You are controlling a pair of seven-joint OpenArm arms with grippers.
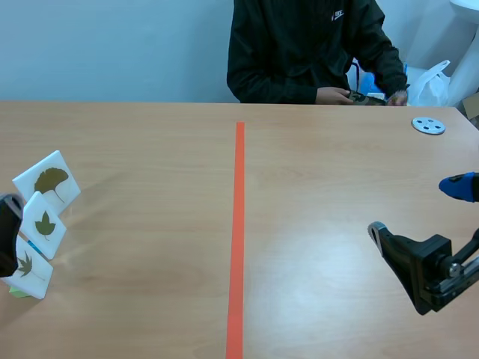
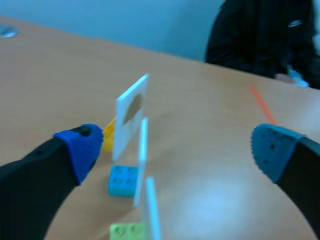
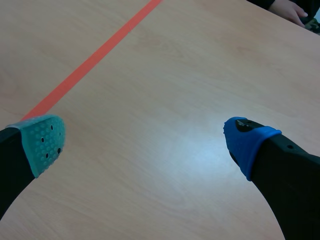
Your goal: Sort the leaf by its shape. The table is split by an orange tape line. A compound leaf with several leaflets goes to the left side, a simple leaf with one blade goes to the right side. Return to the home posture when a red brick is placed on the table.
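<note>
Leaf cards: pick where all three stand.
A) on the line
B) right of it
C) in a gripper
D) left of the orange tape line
D: the three leaf cards stand in a row at the far left, well clear of the orange tape line.

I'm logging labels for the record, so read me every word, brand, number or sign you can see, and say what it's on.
No word or number can be read in any view.
Person's jacket: a small white mark on the chest, too small to read.
White cards: the three show leaf pictures only, with no writing visible.
</note>
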